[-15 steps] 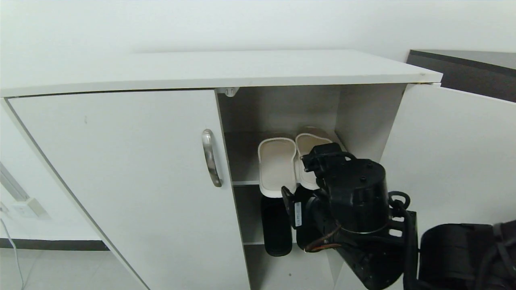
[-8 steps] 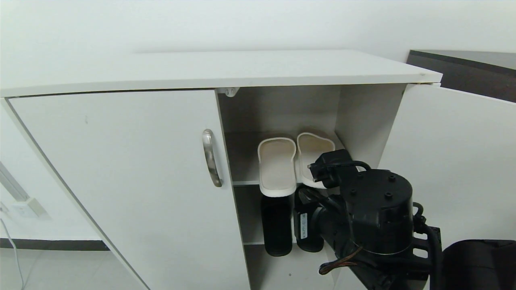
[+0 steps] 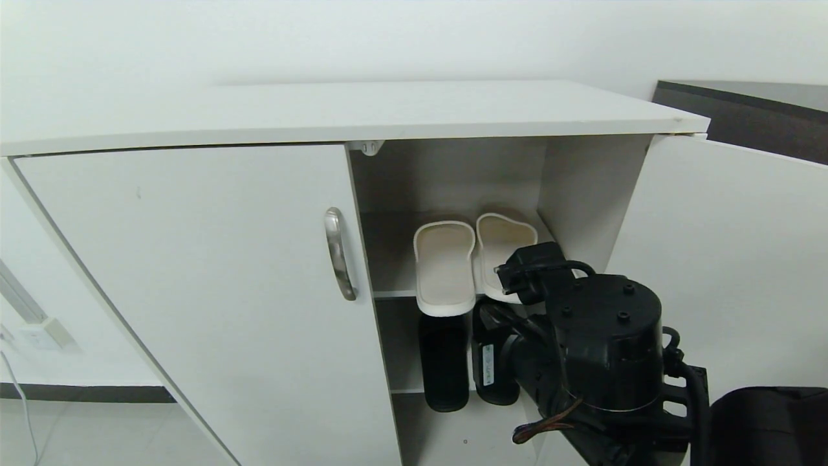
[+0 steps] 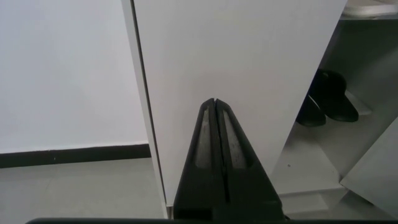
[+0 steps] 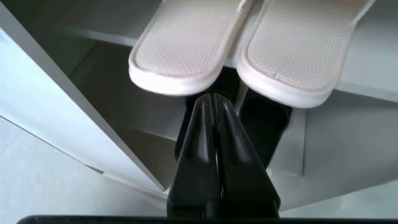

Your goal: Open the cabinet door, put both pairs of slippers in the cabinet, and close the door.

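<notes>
White slippers (image 3: pixel 444 265) stowed above black slippers (image 3: pixel 444 362); right gripper (image 5: pixel 214 99) pinched closed, empty; open door (image 3: pixel 724 259) lies on its right, right arm nearer.

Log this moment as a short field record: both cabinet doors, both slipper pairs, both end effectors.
Right door: open, swung out
Left door: shut
White slippers: upper shelf, side by side, near ends past the shelf edge
Black slippers: shelf below, side by side
Right end effector: shut, empty, in front of the open compartment
Left end effector: shut, empty, facing the left door
Step not yet done: closing the right door
</notes>
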{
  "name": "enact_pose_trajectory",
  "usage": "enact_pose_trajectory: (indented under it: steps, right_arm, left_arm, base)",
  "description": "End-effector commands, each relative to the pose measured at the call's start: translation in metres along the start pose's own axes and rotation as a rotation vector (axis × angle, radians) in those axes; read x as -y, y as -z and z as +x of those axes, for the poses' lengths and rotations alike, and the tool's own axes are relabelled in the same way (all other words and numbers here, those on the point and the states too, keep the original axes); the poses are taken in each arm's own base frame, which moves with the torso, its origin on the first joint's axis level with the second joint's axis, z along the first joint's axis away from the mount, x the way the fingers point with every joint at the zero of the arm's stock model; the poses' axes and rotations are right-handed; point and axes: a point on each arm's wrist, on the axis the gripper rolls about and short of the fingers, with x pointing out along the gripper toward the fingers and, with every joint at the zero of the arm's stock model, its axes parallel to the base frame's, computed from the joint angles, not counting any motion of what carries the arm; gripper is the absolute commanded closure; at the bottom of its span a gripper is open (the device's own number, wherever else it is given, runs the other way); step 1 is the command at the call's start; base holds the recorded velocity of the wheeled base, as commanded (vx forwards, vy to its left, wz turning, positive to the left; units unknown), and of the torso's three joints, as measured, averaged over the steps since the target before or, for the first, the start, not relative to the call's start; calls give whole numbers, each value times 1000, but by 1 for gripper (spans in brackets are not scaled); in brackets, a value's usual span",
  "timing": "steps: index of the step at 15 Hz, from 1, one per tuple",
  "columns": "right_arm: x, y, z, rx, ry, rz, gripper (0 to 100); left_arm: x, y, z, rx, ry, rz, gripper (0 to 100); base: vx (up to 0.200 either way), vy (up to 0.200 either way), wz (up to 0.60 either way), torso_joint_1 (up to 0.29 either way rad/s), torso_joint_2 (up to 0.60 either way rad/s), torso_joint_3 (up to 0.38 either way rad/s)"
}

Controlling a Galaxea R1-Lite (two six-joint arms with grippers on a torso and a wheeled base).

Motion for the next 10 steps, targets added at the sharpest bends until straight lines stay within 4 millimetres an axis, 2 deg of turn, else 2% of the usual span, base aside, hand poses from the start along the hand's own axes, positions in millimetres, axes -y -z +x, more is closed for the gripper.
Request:
enact_pose_trajectory:
  steps: [1,2,10]
  right_arm:
    - [0,3,1,-5,3,-3,100]
    - [0,3,1,-5,3,-3,100]
    - [2,9,0,-25,5,-19,100]
  left_arm:
    - [0,0,0,-1,0,-1,100]
    - [0,0,0,-1,0,-1,100]
    - [0,0,0,-1,0,-1,100]
  base:
    - [0,0,0,0,0,0]
    - [0,0,0,0,0,0]
    - [-200,0,0,2,2,4]
